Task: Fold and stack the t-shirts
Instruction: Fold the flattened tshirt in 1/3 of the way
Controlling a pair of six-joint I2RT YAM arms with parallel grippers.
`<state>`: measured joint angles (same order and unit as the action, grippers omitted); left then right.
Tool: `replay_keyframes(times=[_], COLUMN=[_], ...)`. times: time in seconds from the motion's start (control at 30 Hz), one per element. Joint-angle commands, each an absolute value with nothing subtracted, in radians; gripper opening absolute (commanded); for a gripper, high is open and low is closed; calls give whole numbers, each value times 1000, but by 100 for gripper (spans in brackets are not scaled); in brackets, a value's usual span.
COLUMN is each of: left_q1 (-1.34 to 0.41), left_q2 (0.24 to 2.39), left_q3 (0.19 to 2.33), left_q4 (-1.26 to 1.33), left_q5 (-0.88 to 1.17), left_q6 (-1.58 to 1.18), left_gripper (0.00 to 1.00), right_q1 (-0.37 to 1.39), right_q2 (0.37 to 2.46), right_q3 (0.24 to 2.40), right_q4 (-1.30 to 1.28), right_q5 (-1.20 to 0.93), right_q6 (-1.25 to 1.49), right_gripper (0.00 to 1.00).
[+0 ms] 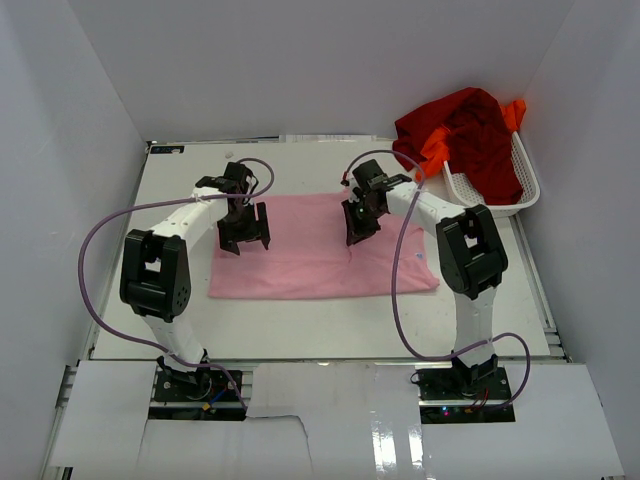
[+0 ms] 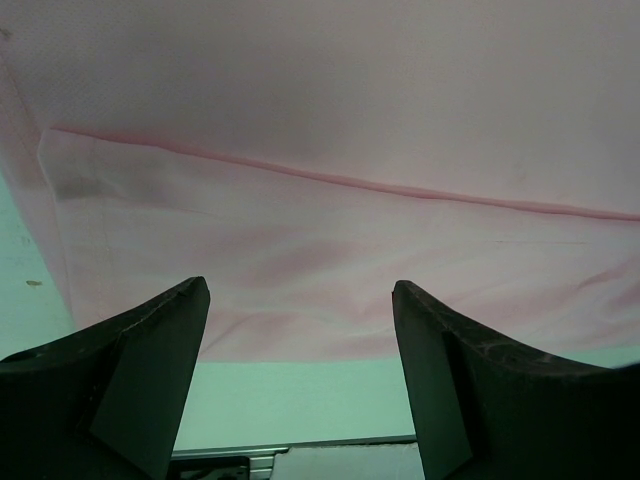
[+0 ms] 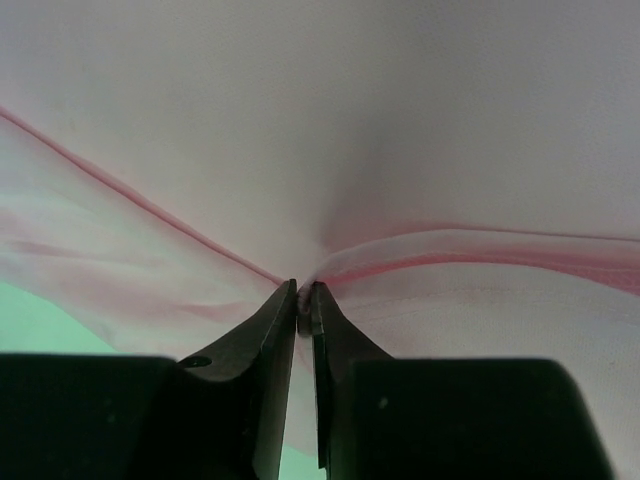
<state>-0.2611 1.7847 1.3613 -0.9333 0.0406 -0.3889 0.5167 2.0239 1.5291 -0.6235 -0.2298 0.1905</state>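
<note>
A light pink t-shirt [image 1: 320,250] lies flat in the middle of the table, folded to a rectangle. My right gripper [image 3: 304,295] is shut on a pinch of its cloth [image 3: 330,262] near the shirt's upper right part [image 1: 358,228]. My left gripper [image 1: 244,236] stands open over the shirt's left part; its fingers [image 2: 160,350] are both above the cloth with nothing between them. A dark red t-shirt [image 1: 480,135] and a bright orange t-shirt [image 1: 436,148] are heaped in the basket at the back right.
A white mesh basket [image 1: 500,205] stands at the back right corner of the table. White walls close in the left, back and right sides. The table's bare white surface [image 1: 300,325] runs in front of the pink shirt.
</note>
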Motion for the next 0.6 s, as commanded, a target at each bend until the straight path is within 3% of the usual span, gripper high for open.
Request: replay_keyframes(times=[0.0,0.03,0.07,0.13,0.27,0.57], left_q1=[-261,-261,-262,-261,-261,-261], left_q2=[1720,1721,1723,1721,1717,1710], left_q3=[1347,1344,1344,1341,1332,1312], left_q4=[-919,-919,-919,-917,-916,-904], left_q5=[34,37,35,37,40,52], left_q6=[-380,-380,-379,-379,-379,-380], left_gripper=[85,85,85,85,85,85], right_q1=[525,526,525,525,523,474], right_q2=[2052,2062,2071,2092,2072,2034], right_q3=[1572,1577,1588,1603,1609,1637], right_q4=[-569,-568,-572,-589,-589,-624], right_q5=[-255,-259,-258,-235,-181,-110], right_q6=[167,163,158,156,156,137], right_gripper=[18,22,39,57,62,63])
